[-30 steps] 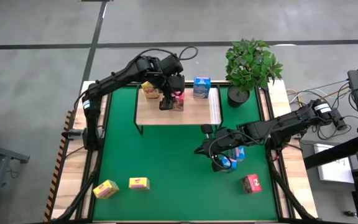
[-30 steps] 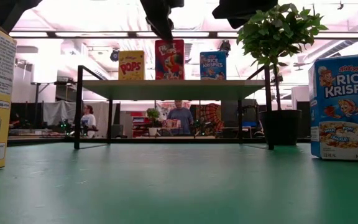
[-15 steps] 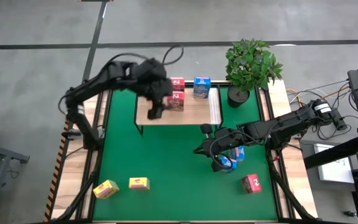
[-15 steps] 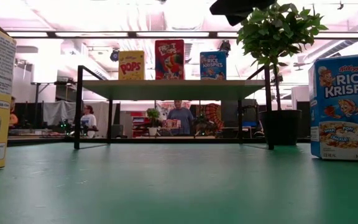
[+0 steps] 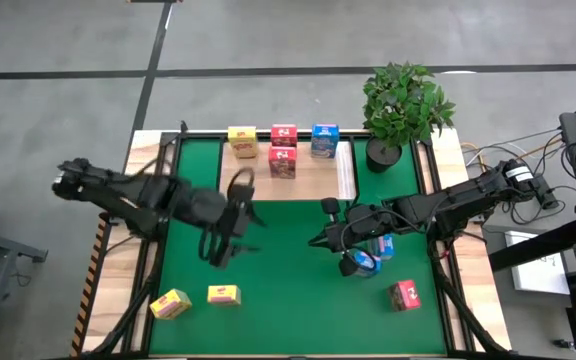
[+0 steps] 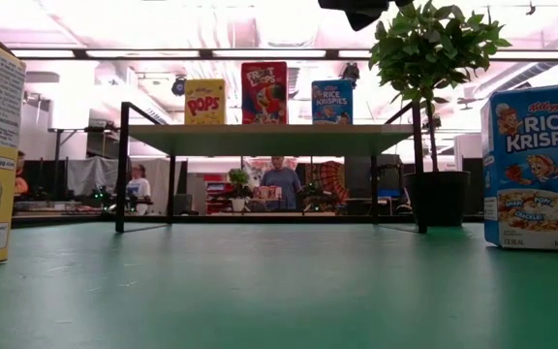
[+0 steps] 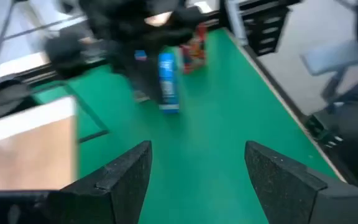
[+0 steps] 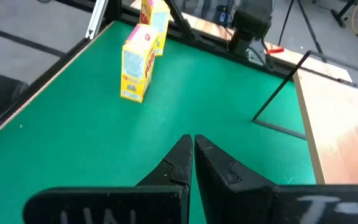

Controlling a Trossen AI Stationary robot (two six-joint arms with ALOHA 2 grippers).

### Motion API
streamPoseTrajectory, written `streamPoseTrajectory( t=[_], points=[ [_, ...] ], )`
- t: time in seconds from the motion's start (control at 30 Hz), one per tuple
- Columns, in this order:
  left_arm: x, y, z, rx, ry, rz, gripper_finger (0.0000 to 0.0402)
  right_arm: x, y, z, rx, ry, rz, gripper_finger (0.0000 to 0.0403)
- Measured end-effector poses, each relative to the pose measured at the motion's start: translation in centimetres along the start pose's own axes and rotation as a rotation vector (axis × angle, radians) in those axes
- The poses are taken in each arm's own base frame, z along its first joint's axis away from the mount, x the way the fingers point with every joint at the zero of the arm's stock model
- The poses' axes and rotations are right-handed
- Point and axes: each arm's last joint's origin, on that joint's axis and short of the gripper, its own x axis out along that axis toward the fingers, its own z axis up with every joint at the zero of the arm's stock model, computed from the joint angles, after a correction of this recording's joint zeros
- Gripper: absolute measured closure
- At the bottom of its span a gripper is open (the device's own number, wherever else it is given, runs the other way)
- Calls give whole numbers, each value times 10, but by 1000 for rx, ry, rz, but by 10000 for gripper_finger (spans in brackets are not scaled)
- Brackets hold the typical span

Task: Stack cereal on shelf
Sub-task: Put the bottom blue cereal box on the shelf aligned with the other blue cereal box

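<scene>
I see four cereal boxes (image 5: 282,150) upright on the shelf (image 5: 313,180), my left gripper (image 5: 223,245) spread wide and empty over the mat (image 5: 288,280), right gripper (image 5: 320,241) pinched closed, empty

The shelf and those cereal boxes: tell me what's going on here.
Four cereal boxes stand on the shelf: yellow, two pink-red, blue. The left gripper, open and empty, is over the mat toward two yellow boxes. The right gripper, shut and empty, waits mid-mat near a blue box.
</scene>
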Motion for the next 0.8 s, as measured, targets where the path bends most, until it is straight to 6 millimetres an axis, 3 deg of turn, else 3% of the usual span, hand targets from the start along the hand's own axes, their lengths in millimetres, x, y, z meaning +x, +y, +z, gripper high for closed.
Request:
streamPoseTrajectory(
  t=[0.13,0.27,0.53,0.8],
  points=[
    [15,-25,-27,20,-80,-55,161,0,0,2,1,-20,-4,394],
    [30,-36,-53,19,-167,-72,161,0,0,2,2,-21,-4,394],
    [58,-41,-102,-29,-244,-66,161,0,-1,3,4,-27,-6,394],
    [66,-43,-124,-105,-260,-54,161,0,-1,3,4,-28,-6,394]
  ],
)
